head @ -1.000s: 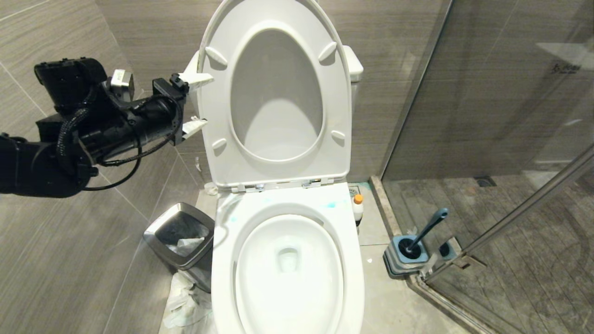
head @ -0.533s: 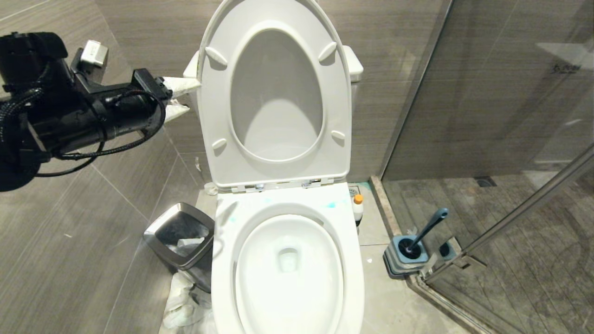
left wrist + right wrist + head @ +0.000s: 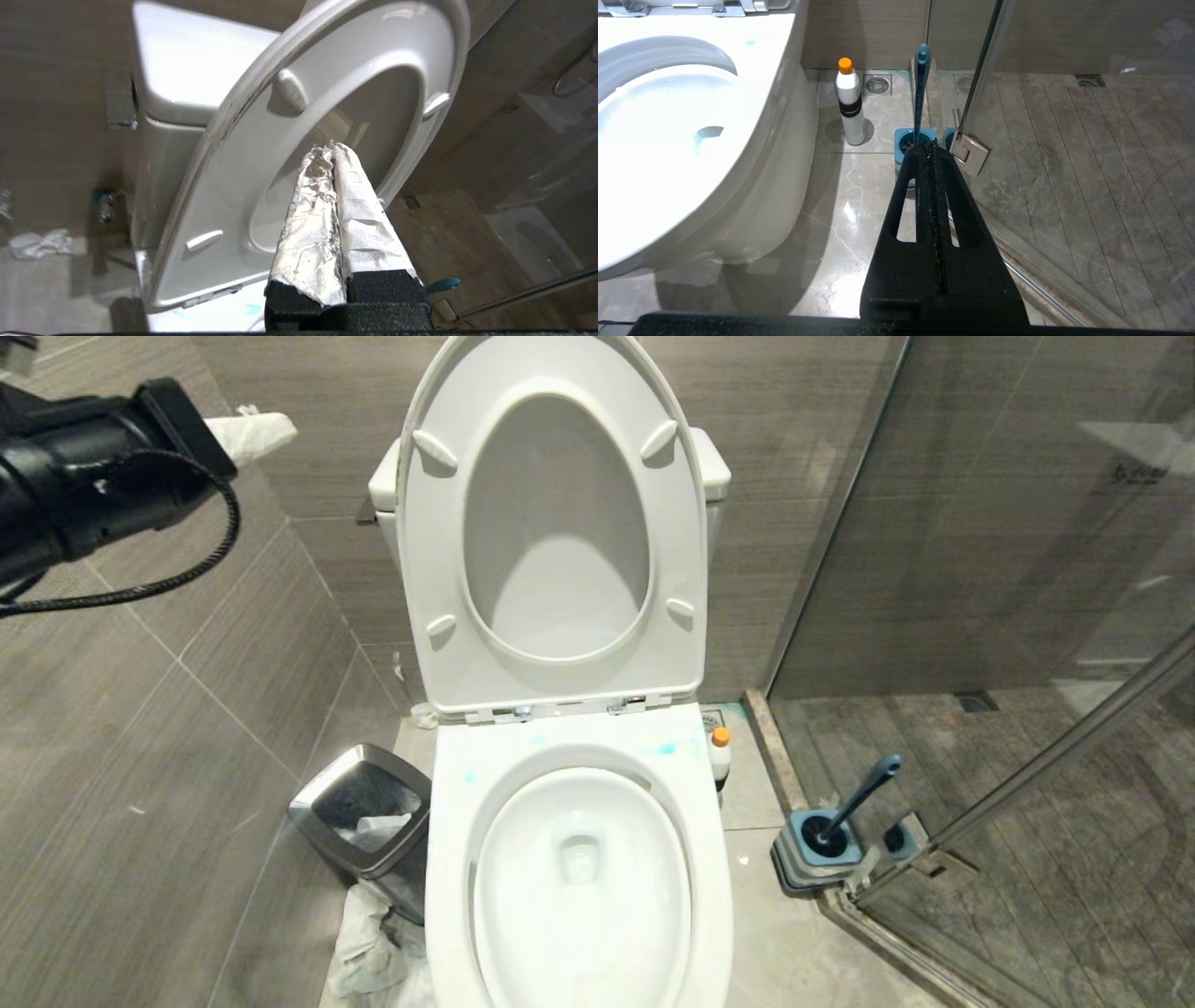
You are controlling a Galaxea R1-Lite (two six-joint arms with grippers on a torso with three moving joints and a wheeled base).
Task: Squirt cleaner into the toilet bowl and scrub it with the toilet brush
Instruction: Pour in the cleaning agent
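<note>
The toilet bowl (image 3: 523, 859) (image 3: 668, 121) lies open below me, its seat and lid (image 3: 560, 523) raised against the tank, with turquoise spots on the back rim (image 3: 665, 748). The cleaner (image 3: 720, 756) (image 3: 850, 107) stands upright on the floor to the right of the bowl. The toilet brush (image 3: 864, 793) (image 3: 920, 88) rests in its blue holder (image 3: 812, 854) by the glass door. My left gripper (image 3: 271, 429) (image 3: 331, 149), its fingers wrapped in white paper, is shut on nothing, high up to the left of the lid. My right gripper (image 3: 930, 144) is shut and empty, low over the floor short of the brush holder.
A steel-rimmed waste bin (image 3: 364, 817) stands left of the bowl, with crumpled paper (image 3: 373, 943) on the floor beside it. A glass shower door (image 3: 980, 569) and its metal sill close off the right side. Tiled walls stand behind and to the left.
My left gripper has drawn away from the raised seat's left edge, rising up and to the left. Its fingers have closed from open to shut.
</note>
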